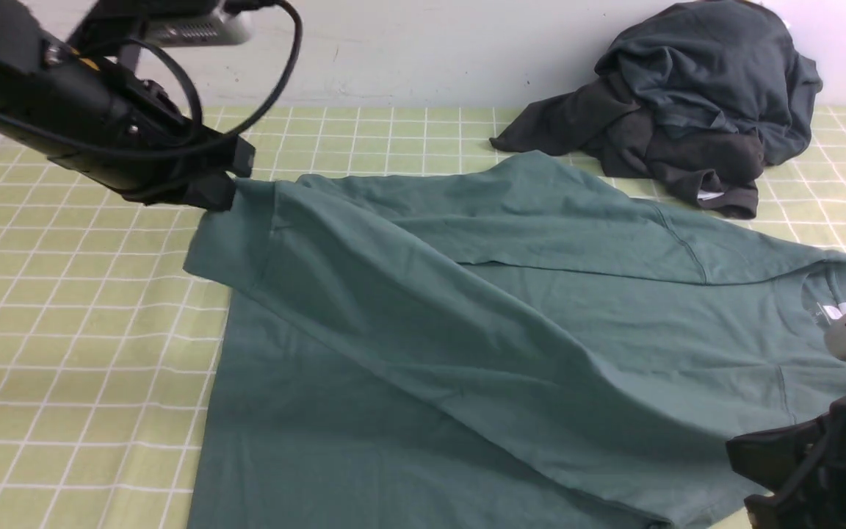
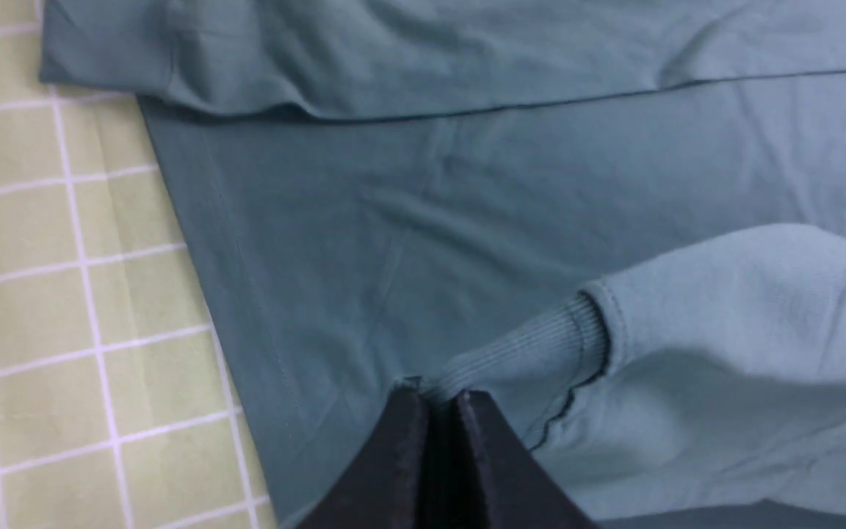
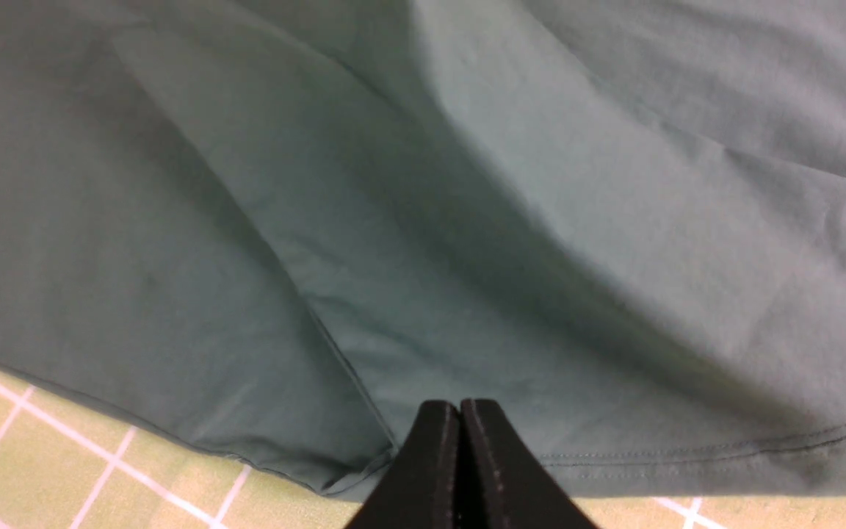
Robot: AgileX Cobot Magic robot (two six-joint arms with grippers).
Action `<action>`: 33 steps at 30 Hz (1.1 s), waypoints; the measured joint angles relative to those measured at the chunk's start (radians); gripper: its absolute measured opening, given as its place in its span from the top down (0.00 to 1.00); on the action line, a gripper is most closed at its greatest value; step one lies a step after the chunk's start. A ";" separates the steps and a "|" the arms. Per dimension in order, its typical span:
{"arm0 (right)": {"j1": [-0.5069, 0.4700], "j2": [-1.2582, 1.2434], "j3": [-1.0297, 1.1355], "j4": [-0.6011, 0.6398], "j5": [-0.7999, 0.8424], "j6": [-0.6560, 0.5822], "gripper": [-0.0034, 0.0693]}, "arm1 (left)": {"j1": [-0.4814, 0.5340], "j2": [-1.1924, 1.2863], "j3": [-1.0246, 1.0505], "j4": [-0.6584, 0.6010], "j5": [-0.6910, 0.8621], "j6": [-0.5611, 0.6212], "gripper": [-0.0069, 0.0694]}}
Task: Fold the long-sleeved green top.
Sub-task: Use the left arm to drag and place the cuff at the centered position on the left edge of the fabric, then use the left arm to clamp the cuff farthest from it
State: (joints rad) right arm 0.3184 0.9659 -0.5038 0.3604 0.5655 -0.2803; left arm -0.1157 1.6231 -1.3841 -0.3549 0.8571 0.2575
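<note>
The teal-green cotton long-sleeved top point(image 1: 408, 294) spreads over the pale-yellow, white-gridded surface point(image 1: 63, 330), beside rumpled charcoal-grey cloth garments point(image 1: 709, 88). The left black pincer point(image 2: 438, 404) grips its ribbed edge; the right black pincer point(image 3: 460, 411) is clenched.

One green top point(image 1: 408, 294), two dark garments point(image 1: 709, 70) and two arms point(image 1: 129, 125) show.

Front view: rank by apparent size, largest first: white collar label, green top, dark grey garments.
1. Green top
2. Dark grey garments
3. White collar label
</note>
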 joint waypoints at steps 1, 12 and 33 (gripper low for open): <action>0.000 0.000 0.000 0.000 0.000 0.000 0.97 | 0.001 0.054 -0.018 0.002 -0.002 -0.004 0.89; 0.000 0.000 0.000 -0.001 -0.004 -0.006 0.97 | 0.046 0.483 -0.436 0.162 0.115 -0.154 0.67; 0.000 0.000 0.000 -0.017 -0.013 -0.087 0.97 | 0.048 0.902 -0.910 0.363 0.082 -0.320 0.67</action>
State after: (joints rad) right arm 0.3184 0.9659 -0.5038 0.3437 0.5523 -0.3669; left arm -0.0680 2.5251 -2.2938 0.0077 0.9393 -0.0628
